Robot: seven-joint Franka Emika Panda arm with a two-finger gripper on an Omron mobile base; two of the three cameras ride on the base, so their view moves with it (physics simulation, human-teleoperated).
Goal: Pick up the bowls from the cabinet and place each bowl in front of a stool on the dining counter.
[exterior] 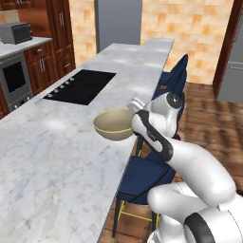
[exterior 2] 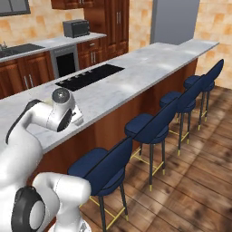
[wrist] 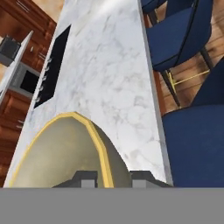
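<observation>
Item: beige-olive ceramic bowl with thin yellow rim (exterior: 113,124), its rim clamped between your gripper (wrist: 113,178) jaws, held over the white-grey marble dining counter (exterior: 57,156). Step, as judged: placing. Next: lower it level before the navy padded stool (exterior: 142,178) beside the jaws, then let go.

Four navy stools (exterior 2: 149,127) beside counter (exterior 2: 136,68)

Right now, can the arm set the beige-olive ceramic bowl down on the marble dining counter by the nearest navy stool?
Probably yes: the beige-olive ceramic bowl hangs over bare marble dining counter beside the nearest navy stool.
</observation>
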